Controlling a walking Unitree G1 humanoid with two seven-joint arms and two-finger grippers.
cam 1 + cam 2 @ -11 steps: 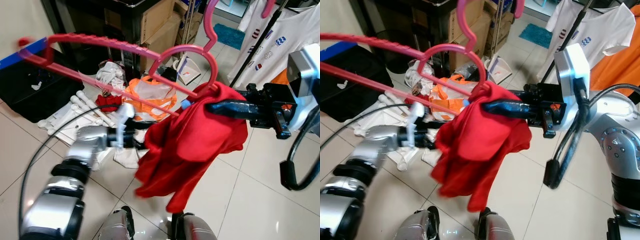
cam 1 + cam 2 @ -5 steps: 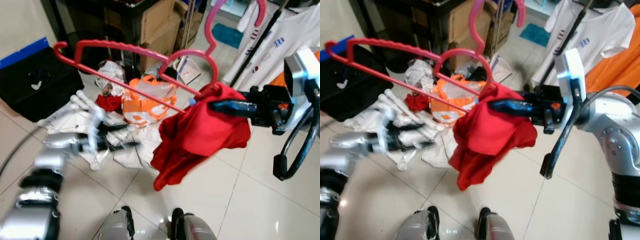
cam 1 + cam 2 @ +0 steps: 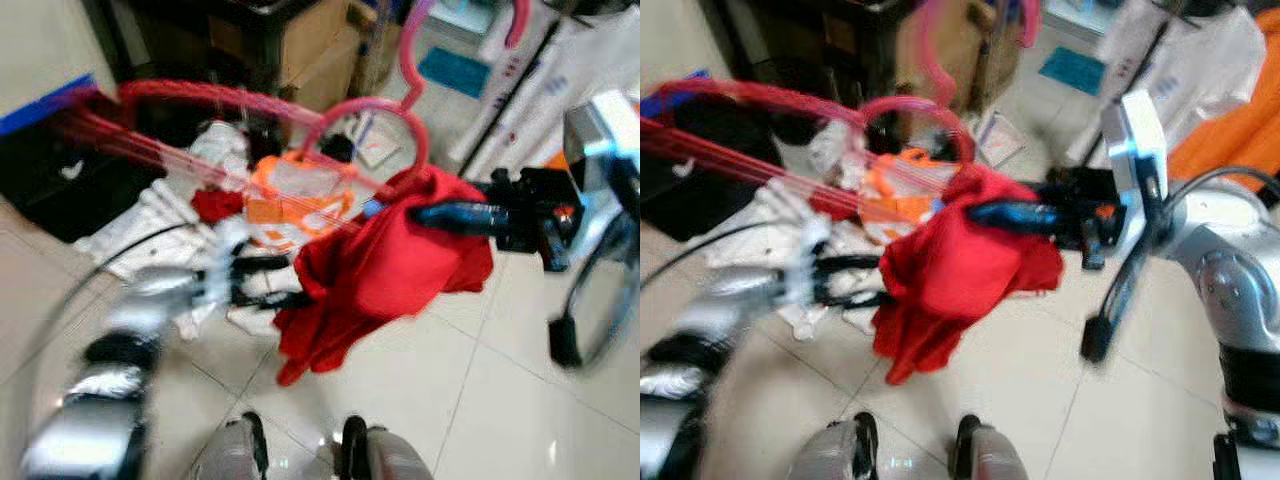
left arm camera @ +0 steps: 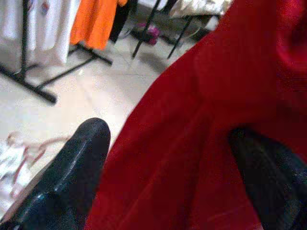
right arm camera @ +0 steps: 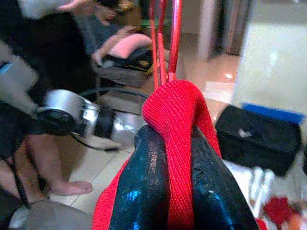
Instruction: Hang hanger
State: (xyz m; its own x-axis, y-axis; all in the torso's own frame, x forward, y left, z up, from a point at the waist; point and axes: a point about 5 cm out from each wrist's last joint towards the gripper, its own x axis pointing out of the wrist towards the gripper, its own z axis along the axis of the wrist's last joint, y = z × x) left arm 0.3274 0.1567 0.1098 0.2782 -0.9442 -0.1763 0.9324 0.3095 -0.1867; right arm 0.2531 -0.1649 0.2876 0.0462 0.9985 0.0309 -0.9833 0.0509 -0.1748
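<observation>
The right gripper (image 5: pixel 175 158) pinches the collar of a red shirt (image 3: pixel 400 270) hanging from a pink hanger (image 3: pixel 330 120) held up over the cluttered floor (image 3: pixel 500 400), while the left gripper (image 4: pixel 177 163), fingers spread, straddles the shirt's lower cloth.

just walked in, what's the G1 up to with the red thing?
The right claw is pinched on a fold of a red garment draped on one end of a pink hanger, holding both up above a floor strewn with clothes. The left claw is open, its fingers on either side of the garment's lower part. A clothes rack with shirts stands nearby; the hanger isn't on it yet.
</observation>
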